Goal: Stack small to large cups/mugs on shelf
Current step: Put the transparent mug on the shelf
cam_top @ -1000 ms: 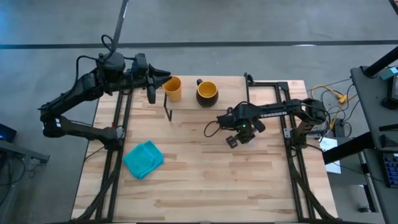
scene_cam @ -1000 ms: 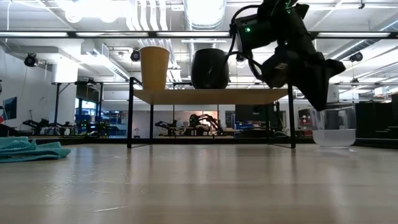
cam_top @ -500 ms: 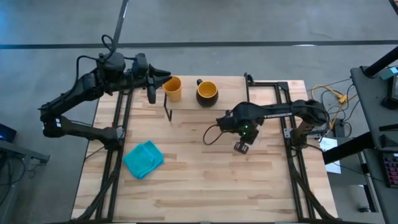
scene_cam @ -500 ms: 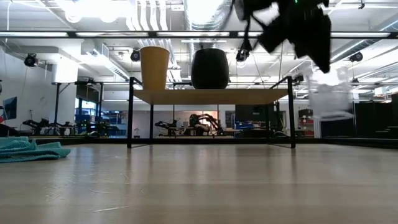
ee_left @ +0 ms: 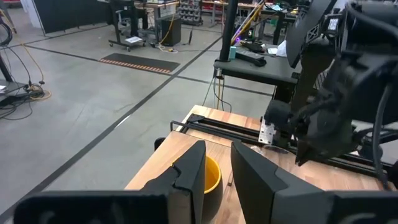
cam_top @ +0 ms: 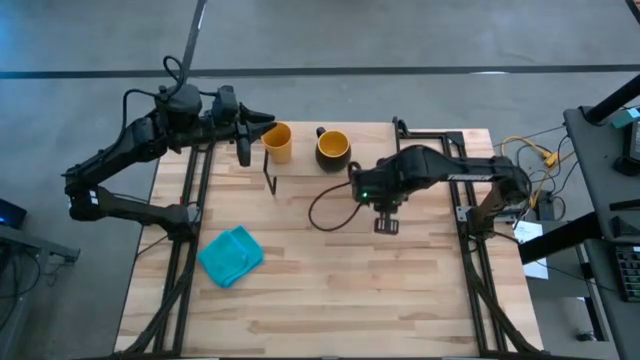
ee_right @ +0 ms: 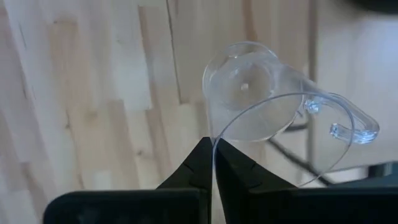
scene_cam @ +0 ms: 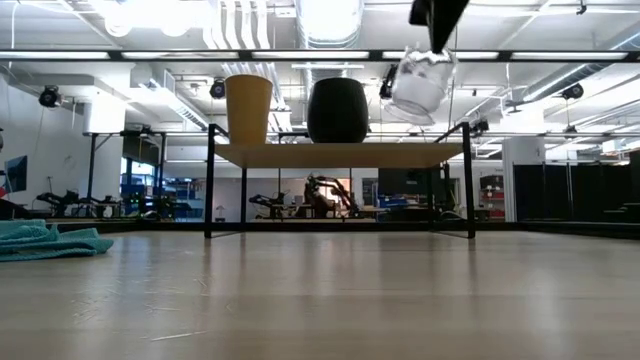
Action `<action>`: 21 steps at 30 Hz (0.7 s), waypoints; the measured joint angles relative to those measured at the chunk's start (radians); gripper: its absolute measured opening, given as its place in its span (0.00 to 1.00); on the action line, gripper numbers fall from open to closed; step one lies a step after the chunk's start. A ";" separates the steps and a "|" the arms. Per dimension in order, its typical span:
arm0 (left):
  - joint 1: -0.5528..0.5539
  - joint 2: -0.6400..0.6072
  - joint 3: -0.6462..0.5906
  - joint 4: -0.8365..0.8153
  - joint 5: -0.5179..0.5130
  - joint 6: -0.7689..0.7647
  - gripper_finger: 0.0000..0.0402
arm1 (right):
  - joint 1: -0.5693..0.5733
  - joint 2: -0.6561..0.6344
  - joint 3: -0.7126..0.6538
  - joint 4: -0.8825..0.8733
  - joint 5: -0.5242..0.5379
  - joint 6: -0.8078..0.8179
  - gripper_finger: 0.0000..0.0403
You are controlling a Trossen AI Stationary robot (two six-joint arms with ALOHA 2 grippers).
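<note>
The wooden table (cam_top: 330, 290) fills the middle of the high view, and the shelf (scene_cam: 340, 153) spans the centre of the low view on thin black legs. The right arm reaches in from the right edge of the high view, stretched leftward with its wrist turned down, so the right gripper (ee_right: 214, 152) sits just right of centre, its fingers pinched tight on the rim of the clear glass (scene_cam: 420, 82). In the low view the glass hangs tilted at the upper right, above the shelf's right end and clear of the board. The left arm bends in from the left edge toward the upper centre, the left gripper (ee_left: 214, 171) level beside the yellow-orange cup (cam_top: 278, 142), fingers a narrow gap apart around nothing. The dark mug (cam_top: 333, 149) stands just right of that cup on the shelf. A teal cloth (cam_top: 231, 255) lies at lower left.
</note>
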 joint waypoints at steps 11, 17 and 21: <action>0.000 0.019 -0.030 -0.002 0.004 -0.089 0.16 | -0.034 0.000 0.062 -0.001 0.122 -0.170 0.02; -0.025 0.116 -0.073 0.071 0.052 -0.132 0.16 | -0.075 -0.001 0.061 -0.001 0.165 -0.231 0.02; -0.060 0.199 -0.076 0.188 0.107 -0.134 0.16 | -0.116 -0.009 0.061 -0.001 0.177 -0.251 0.02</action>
